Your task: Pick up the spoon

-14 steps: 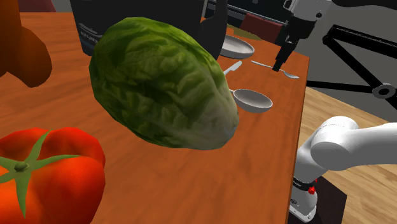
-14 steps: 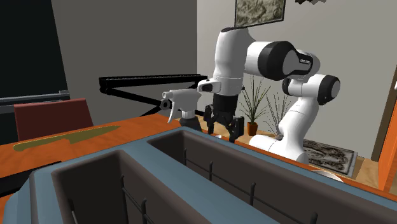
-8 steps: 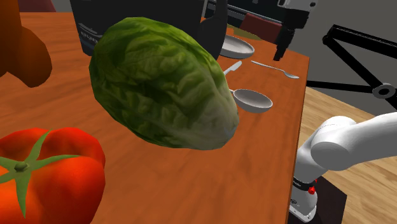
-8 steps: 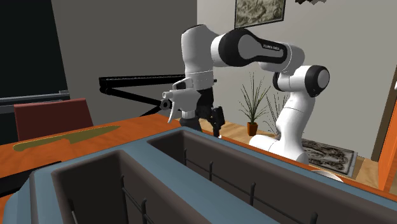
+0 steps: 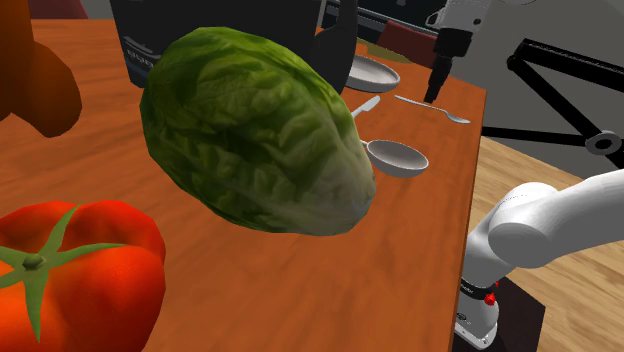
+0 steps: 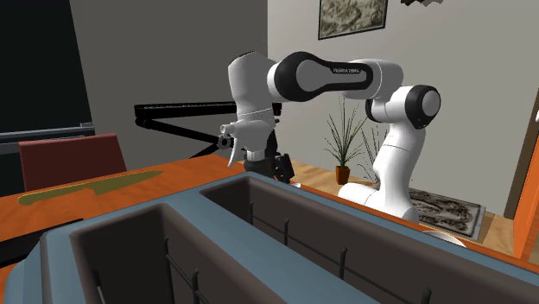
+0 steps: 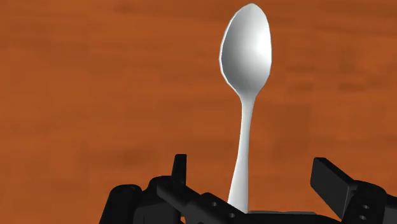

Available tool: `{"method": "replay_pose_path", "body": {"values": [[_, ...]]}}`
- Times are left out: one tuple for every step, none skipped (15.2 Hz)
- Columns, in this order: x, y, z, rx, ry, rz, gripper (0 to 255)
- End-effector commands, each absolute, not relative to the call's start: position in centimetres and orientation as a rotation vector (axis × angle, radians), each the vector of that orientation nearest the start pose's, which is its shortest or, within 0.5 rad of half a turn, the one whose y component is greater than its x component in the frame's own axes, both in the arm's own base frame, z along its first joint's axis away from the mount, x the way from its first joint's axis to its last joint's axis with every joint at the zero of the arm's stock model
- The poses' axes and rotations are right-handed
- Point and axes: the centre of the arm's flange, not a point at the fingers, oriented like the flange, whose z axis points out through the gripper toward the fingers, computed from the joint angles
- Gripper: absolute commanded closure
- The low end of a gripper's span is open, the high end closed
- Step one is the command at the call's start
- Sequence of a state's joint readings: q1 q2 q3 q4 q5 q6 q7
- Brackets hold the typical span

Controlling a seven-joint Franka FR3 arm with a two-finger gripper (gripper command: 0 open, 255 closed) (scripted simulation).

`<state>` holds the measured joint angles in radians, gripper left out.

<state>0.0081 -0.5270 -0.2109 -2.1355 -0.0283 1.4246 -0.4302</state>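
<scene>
A white spoon (image 5: 432,107) lies flat on the orange-brown wooden table (image 5: 430,230), near its far corner. In the wrist view the spoon (image 7: 247,76) points away from the hand, and its handle runs back between my two black fingers. My gripper (image 7: 254,177) is open, with the fingers standing apart on either side of the handle and not touching it. From the shoulder view, the gripper (image 5: 432,93) hangs just above the spoon's handle. In the second exterior view the gripper (image 6: 281,167) sits low behind the toaster's rim.
A big green lettuce (image 5: 260,130) and a red tomato (image 5: 70,270) loom close to the shoulder camera. A small bowl (image 5: 397,157), a plate (image 5: 372,72) and a knife (image 5: 362,106) lie near the spoon. A spray bottle (image 6: 246,142) stands beside the gripper; a toaster (image 6: 259,250) fills the foreground.
The arm has swung towards the left of both exterior views. The gripper rose, shifted from near the spoon's bowl end to over its handle, and came down again.
</scene>
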Motion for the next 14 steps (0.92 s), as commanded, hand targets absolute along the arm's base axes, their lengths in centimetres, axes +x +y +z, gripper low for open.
{"method": "replay_pose_path", "body": {"values": [[35.8,-9.4,57.9,-2.975,-0.395,0.243,0],[35.8,-9.4,57.9,-2.975,-0.395,0.243,0],[35.9,-9.4,57.9,-2.974,-0.395,0.243,255],[35.9,-9.3,57.9,-2.974,-0.395,0.243,255],[35.9,-9.3,57.9,-2.974,-0.395,0.243,255],[35.9,-9.3,58.0,-2.974,-0.395,0.243,255],[35.9,-9.3,58.0,-2.974,-0.395,0.243,255],[35.9,-9.3,58.0,-2.974,-0.395,0.243,255],[35.9,-9.3,58.0,-2.974,-0.395,0.243,255],[35.9,-9.3,58.0,-2.974,-0.395,0.243,255],[35.9,-9.4,58.0,-2.974,-0.395,0.243,255],[35.8,-9.4,57.9,-2.975,-0.395,0.243,255],[35.8,-9.4,58.5,-2.975,-0.395,0.243,255],[35.8,-9.4,59.0,-2.974,-0.395,0.243,255]]}}
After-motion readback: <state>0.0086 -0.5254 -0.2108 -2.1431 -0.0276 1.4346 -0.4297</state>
